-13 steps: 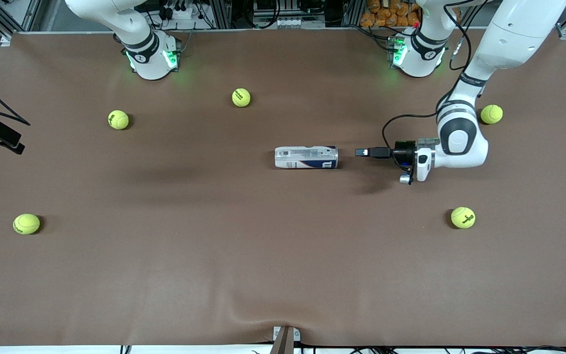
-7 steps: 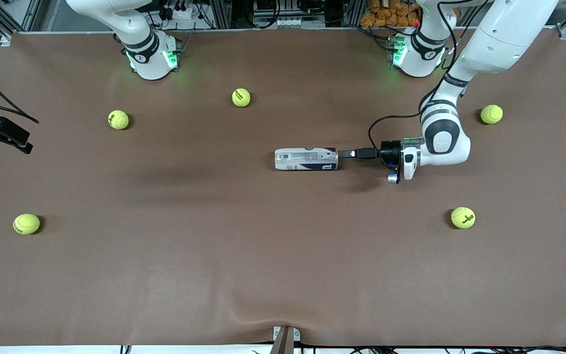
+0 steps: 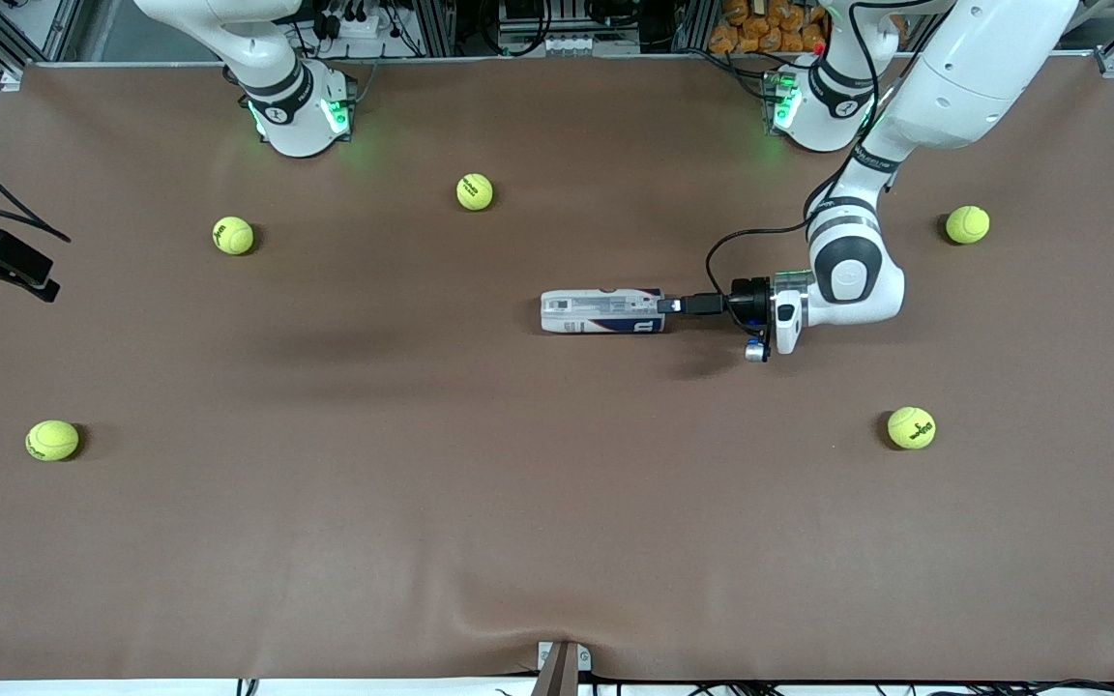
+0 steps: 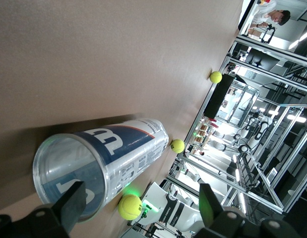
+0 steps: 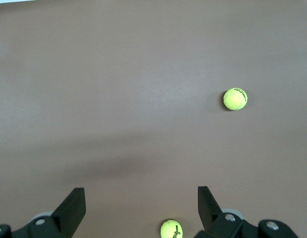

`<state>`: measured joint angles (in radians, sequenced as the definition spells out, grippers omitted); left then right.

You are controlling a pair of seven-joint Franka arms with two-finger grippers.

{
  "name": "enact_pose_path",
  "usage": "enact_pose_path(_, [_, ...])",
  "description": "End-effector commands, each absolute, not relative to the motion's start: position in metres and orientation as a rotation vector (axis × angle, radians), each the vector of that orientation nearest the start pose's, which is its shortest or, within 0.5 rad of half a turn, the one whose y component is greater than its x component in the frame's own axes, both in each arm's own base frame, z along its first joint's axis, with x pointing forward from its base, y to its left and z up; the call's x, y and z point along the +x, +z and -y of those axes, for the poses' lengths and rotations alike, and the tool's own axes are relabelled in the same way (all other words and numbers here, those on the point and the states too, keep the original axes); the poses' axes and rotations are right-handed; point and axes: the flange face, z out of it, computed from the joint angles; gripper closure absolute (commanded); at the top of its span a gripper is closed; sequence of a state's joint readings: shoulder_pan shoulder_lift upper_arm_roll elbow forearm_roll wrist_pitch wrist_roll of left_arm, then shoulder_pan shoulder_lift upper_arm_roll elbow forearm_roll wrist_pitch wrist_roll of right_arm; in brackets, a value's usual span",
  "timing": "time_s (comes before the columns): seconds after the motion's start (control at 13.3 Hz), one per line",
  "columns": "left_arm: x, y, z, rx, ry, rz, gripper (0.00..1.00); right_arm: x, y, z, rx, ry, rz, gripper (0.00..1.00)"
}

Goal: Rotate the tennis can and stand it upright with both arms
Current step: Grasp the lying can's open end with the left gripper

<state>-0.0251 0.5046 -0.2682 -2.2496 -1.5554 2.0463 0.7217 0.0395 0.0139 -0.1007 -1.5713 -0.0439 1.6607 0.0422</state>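
Observation:
The tennis can (image 3: 602, 310) lies on its side mid-table, its white end toward the right arm's end and its navy "W" end toward the left arm's end. My left gripper (image 3: 670, 305) is low at the navy end, pointing along the can. In the left wrist view the can (image 4: 108, 163) shows its open silver-rimmed mouth, and my left gripper (image 4: 141, 201) is open, with one finger (image 4: 74, 203) in front of the mouth. My right gripper (image 3: 11, 263) hangs over the table's edge at the right arm's end; the right wrist view shows it (image 5: 142, 206) open and empty.
Several yellow-green tennis balls lie around on the brown mat: two (image 3: 475, 191) (image 3: 233, 235) near the right arm's base, one (image 3: 52, 440) nearer the front camera, and two (image 3: 967, 224) (image 3: 911, 427) at the left arm's end.
My left gripper has slid along the table toward the can and now reaches its navy end. The can has not moved. My right gripper shifted slightly.

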Motion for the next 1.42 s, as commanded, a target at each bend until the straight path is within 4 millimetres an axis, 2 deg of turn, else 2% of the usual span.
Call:
enact_pose_path(0.0, [0.471,0.137,0.212,1.86,-0.316,-0.321,0.11,0.563,0.63,0.036,-3.163,-0.139,-0.18,0.0])
enact_pose_path(0.15, [0.478,0.127,0.216,1.855,-0.304,-0.303,0.16,0.562,0.63,0.033,-3.154,-0.136,-0.175,0.0])
enact_pose_path(0.22, [0.478,0.122,0.218,1.853,-0.298,-0.293,0.24,0.561,0.632,0.031,-3.146,-0.135,-0.173,0.0])
enact_pose_path(0.3, [0.478,0.121,0.217,1.854,-0.291,-0.285,0.36,0.559,0.634,0.032,-3.144,-0.135,-0.176,0.0])
enact_pose_path(0.45, [0.478,0.121,0.216,1.855,-0.29,-0.285,0.78,0.558,0.634,0.034,-3.144,-0.128,-0.178,0.0])
enact_pose_path(0.52, [0.478,0.121,0.216,1.855,-0.286,-0.281,0.91,0.557,0.634,0.034,-3.144,-0.118,-0.178,0.0])
enact_pose_path(0.67, [0.48,0.124,0.215,1.856,-0.27,-0.265,0.99,0.554,0.637,0.036,-3.144,-0.116,-0.183,0.0])
enact_pose_path(0.82, [0.482,0.129,0.218,1.855,-0.264,-0.255,1.0,0.555,0.637,0.032,-3.145,-0.126,-0.173,0.0])
enact_pose_path(0.97, [0.489,0.145,0.222,1.854,-0.262,-0.259,1.0,0.556,0.636,0.035,-3.144,-0.13,-0.178,0.0])
enact_pose_path(1.05, [0.493,0.158,0.224,1.852,-0.287,-0.286,1.0,0.556,0.636,0.035,-3.147,-0.123,-0.178,0.0])
enact_pose_path(1.35, [0.509,0.233,0.26,1.849,-0.393,-0.371,1.0,0.555,0.643,0.033,-3.148,-0.14,-0.178,0.0])
